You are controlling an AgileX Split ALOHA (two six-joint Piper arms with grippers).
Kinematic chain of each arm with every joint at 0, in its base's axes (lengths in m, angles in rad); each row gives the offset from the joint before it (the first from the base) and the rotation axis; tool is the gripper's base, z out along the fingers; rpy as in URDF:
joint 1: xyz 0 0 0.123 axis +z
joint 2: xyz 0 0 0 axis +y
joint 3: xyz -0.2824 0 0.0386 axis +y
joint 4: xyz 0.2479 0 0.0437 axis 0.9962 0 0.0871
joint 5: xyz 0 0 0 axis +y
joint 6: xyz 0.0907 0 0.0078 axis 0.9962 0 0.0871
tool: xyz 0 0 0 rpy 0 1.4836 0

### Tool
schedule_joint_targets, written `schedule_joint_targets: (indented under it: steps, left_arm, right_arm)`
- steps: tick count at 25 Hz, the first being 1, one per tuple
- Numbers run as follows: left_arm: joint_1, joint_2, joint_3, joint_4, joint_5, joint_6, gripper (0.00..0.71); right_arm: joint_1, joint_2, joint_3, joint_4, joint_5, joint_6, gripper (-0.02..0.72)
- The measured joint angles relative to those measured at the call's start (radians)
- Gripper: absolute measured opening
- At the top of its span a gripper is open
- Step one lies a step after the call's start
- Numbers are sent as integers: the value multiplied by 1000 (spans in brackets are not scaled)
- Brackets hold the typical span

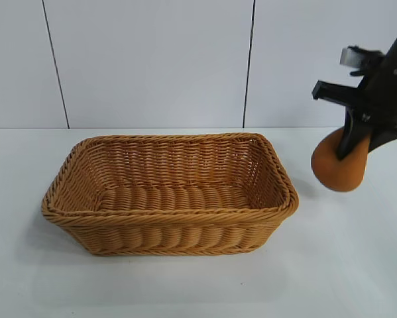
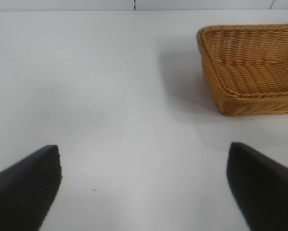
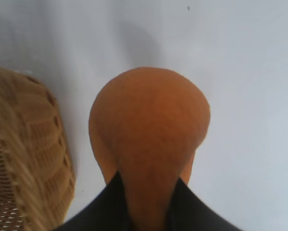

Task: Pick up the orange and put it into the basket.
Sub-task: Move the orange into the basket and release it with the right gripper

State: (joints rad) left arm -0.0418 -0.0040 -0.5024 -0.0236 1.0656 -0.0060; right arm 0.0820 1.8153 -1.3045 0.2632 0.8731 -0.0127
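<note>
The rusty-orange orange (image 1: 337, 165) hangs in the air to the right of the basket (image 1: 171, 215), held by its knobby top. My right gripper (image 1: 354, 142) is shut on it, above the table and just outside the basket's right rim. In the right wrist view the orange (image 3: 151, 125) fills the middle between my dark fingers (image 3: 105, 207), with the basket's rim (image 3: 33, 159) beside it. The basket is empty. My left gripper (image 2: 144, 187) is open and empty over bare table, with a corner of the basket (image 2: 249, 67) farther off.
The white table (image 1: 198, 285) lies around the basket. A white panelled wall (image 1: 152, 59) stands behind it.
</note>
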Motion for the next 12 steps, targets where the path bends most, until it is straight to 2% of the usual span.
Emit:
schedule_joint_targets:
  steps: [4,7,10,12]
  left_arm:
    - [0,0,0,0,0,0,666]
    - [0,0,0,0,0,0,666]
    - [0,0,0,0,0,0,666]
    - [0,0,0,0,0,0,666]
  right_arm:
    - [20,-95,0,13,5,0,64]
    - [81,-124,0,32,0,0,64]
    - [177,-124,0,71,-37,0,64]
    - [246,-122,0,105,-92,6,64]
